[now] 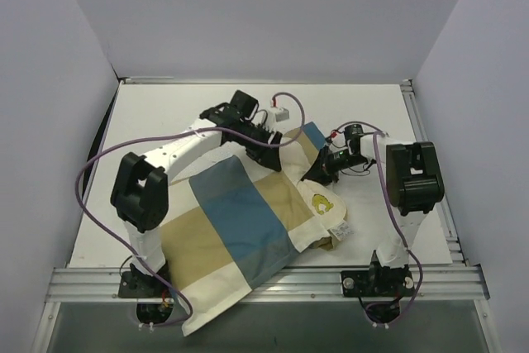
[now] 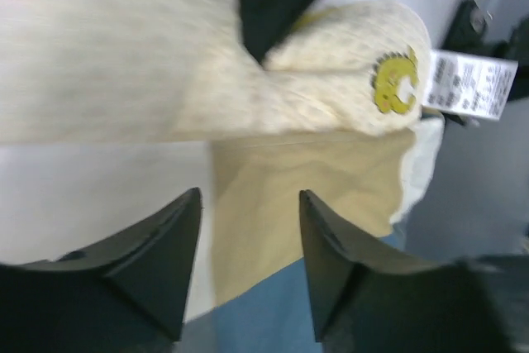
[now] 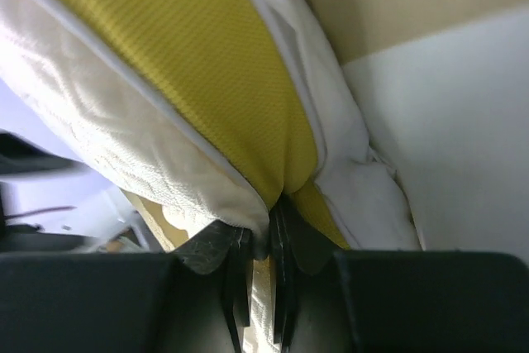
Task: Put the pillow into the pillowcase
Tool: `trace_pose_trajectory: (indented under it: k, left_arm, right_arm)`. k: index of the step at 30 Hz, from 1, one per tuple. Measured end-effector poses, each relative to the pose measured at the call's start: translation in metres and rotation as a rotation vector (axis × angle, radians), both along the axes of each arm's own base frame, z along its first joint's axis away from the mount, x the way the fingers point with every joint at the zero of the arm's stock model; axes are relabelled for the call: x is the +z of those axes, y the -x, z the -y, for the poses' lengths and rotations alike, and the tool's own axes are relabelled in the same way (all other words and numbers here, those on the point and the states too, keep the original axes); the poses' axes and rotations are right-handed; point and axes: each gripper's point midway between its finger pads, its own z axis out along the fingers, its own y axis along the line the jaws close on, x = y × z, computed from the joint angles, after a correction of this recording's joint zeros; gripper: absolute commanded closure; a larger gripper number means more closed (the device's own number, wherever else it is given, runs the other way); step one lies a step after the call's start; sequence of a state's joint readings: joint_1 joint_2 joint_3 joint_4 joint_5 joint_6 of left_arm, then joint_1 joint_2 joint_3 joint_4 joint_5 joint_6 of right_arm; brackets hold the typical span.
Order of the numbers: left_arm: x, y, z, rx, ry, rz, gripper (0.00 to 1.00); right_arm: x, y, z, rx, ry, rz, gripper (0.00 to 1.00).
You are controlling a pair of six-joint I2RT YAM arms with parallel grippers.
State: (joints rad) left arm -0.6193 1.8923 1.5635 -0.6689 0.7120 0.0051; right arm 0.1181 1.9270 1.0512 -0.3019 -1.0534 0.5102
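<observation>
The blue, tan and white checked pillowcase (image 1: 235, 221) lies diagonally across the table, most of the pillow outside it. The cream pillow (image 1: 318, 204) sticks out at the right end, showing its yellow emblem (image 2: 395, 80) and a white label (image 2: 467, 82). My right gripper (image 1: 318, 173) is shut on the pillow's yellow-trimmed edge (image 3: 207, 64), and the fabric is pinched between its fingers (image 3: 240, 262). My left gripper (image 1: 266, 153) hovers open over the pillowcase's far edge. Nothing is between its fingers (image 2: 186, 237); tan and blue cloth (image 2: 273, 204) lies below them.
The white table (image 1: 165, 121) is enclosed by pale walls at the back and sides. A metal rail (image 1: 264, 280) runs along the near edge, and the pillowcase's near corner hangs over it. Purple cables (image 1: 91, 171) loop beside both arms.
</observation>
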Motion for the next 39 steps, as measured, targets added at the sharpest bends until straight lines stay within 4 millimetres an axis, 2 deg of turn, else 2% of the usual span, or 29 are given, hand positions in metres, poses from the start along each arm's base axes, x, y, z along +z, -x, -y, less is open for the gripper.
trace_pose_trajectory:
  k: [2,3,4,5,7,8,9,11,16,18,20,22,23,24,25,26,29,34,36,39]
  left_arm:
    - [0.023,-0.021,-0.017,0.096,-0.002,0.073,0.27]
    - [0.036,-0.032,-0.026,0.147,0.005,0.113,0.26]
    - [0.048,-0.041,-0.035,0.192,0.008,0.143,0.26]
    - [0.057,-0.05,-0.043,0.236,0.006,0.174,0.25]
    - [0.067,-0.063,-0.053,0.3,-0.003,0.205,0.22]
    - [0.069,-0.067,-0.054,0.327,-0.014,0.21,0.2]
    - [0.064,-0.069,-0.053,0.349,-0.032,0.201,0.2]
    - [0.052,-0.069,-0.047,0.373,-0.074,0.166,0.2]
    - [0.0,-0.066,-0.032,0.402,-0.198,0.069,0.22]
    - [-0.018,-0.062,-0.031,0.413,-0.255,0.044,0.26]
    - [-0.031,-0.059,-0.033,0.423,-0.3,0.033,0.35]
    - [-0.039,-0.06,-0.036,0.442,-0.332,0.025,0.47]
    - [-0.042,-0.061,-0.038,0.452,-0.343,0.017,0.57]
    - [-0.046,-0.062,-0.04,0.457,-0.351,0.009,0.84]
    - [-0.047,-0.063,-0.04,0.459,-0.35,-0.001,0.97]
    - [-0.048,-0.065,-0.038,0.453,-0.345,-0.007,1.0]
    - [-0.043,-0.069,-0.028,0.42,-0.297,-0.031,1.0]
    - [-0.01,-0.077,0.018,0.326,-0.141,-0.035,1.0]
    - [0.007,-0.075,0.047,0.28,-0.073,-0.016,1.0]
    - [0.02,-0.062,0.083,0.236,0.012,0.006,1.0]
  right_arm:
    - [0.002,0.006,0.004,0.056,0.015,0.036,1.0]
    - [0.003,0.012,0.006,0.091,0.023,0.052,0.97]
    - [0.004,0.018,0.008,0.126,0.03,0.065,0.88]
    - [0.006,0.026,0.011,0.166,0.037,0.073,0.67]
    - [0.011,0.041,0.015,0.237,0.054,0.082,0.49]
    - [0.015,0.045,0.018,0.269,0.059,0.093,0.45]
    - [0.019,0.045,0.022,0.291,0.068,0.105,0.4]
    - [0.03,0.036,0.028,0.311,0.087,0.146,0.39]
    - [0.069,-0.031,0.045,0.271,0.156,0.339,0.37]
    - [0.073,-0.05,0.046,0.263,0.18,0.381,0.33]
    - [0.065,-0.06,0.042,0.277,0.194,0.38,0.32]
    - [0.045,-0.061,0.029,0.301,0.191,0.329,0.34]
    - [0.033,-0.058,0.023,0.318,0.187,0.296,0.41]
    - [0.021,-0.054,0.016,0.332,0.182,0.261,0.47]
    - [0.009,-0.049,0.009,0.342,0.175,0.227,0.53]
    - [-0.001,-0.043,0.004,0.347,0.162,0.194,0.68]
    - [-0.01,-0.025,-0.007,0.334,0.103,0.12,0.87]
    - [-0.001,-0.019,-0.007,0.244,0.025,0.072,0.97]
    - [0.007,-0.024,-0.01,0.21,0.007,0.064,0.98]
    - [0.019,-0.038,-0.016,0.171,-0.013,0.077,0.98]
